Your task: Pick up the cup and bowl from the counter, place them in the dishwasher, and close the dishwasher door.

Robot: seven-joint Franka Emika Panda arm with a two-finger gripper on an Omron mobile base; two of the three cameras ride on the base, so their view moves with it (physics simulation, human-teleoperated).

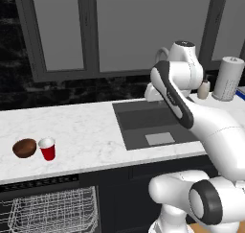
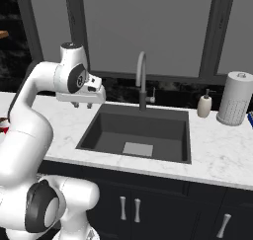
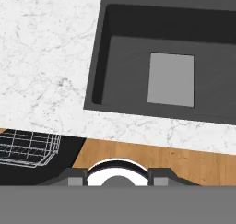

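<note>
The red cup [image 1: 47, 148] stands upright on the white marble counter [image 1: 81, 131] at the left, with the dark brown bowl [image 1: 25, 147] touching or nearly touching its left side. Below them, the dishwasher [image 1: 43, 184] stands open with its white wire rack [image 1: 52, 210] pulled out; the rack [image 3: 27, 147] also appears in the hand view. I cannot make out the dishwasher door. My gripper [image 2: 82, 105] hangs open and holds nothing, pointing down above the counter at the sink's left edge, far right of the cup and bowl.
A dark sink [image 2: 136, 130] with a faucet [image 2: 142, 81] is set into the counter. A soap bottle [image 2: 204, 105] and a paper towel roll [image 2: 235, 98] stand at its back right. Black cabinets with silver handles [image 2: 129, 208] run below. A wooden floor [image 3: 156, 158] lies in front.
</note>
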